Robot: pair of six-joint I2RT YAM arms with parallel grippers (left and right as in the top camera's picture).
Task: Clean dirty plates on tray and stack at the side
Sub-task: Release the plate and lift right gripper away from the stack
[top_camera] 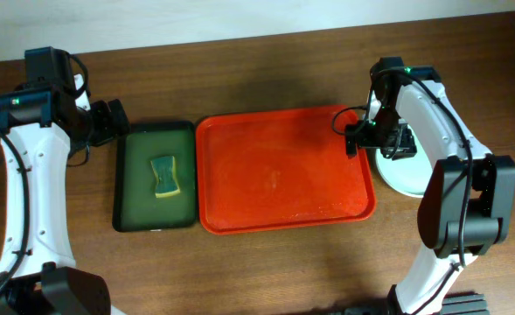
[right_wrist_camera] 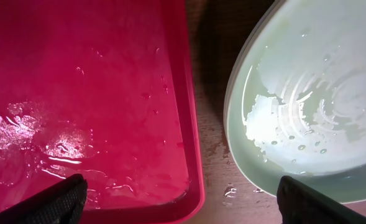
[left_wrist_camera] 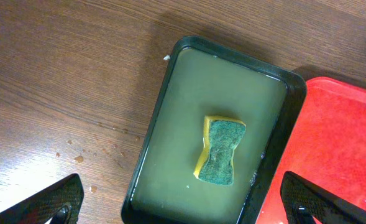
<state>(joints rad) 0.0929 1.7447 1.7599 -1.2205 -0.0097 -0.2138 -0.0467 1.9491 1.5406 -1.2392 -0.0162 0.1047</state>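
Over on the right, just beside the red-orange tray (top_camera: 274, 179), the plates (top_camera: 406, 177) sit on the wood in what looks like a stack, glossy and beaded with water. The right gripper (top_camera: 372, 140) hangs above the gap with its claw wide and empty, so I'd guess stacking's done. The left gripper (top_camera: 110, 122), also spread wide, hovers by the dark green tray (top_camera: 117, 188), where a pinch-waisted yellow sponge (top_camera: 163, 177) with a scratchy green top lies on the flat bottom.
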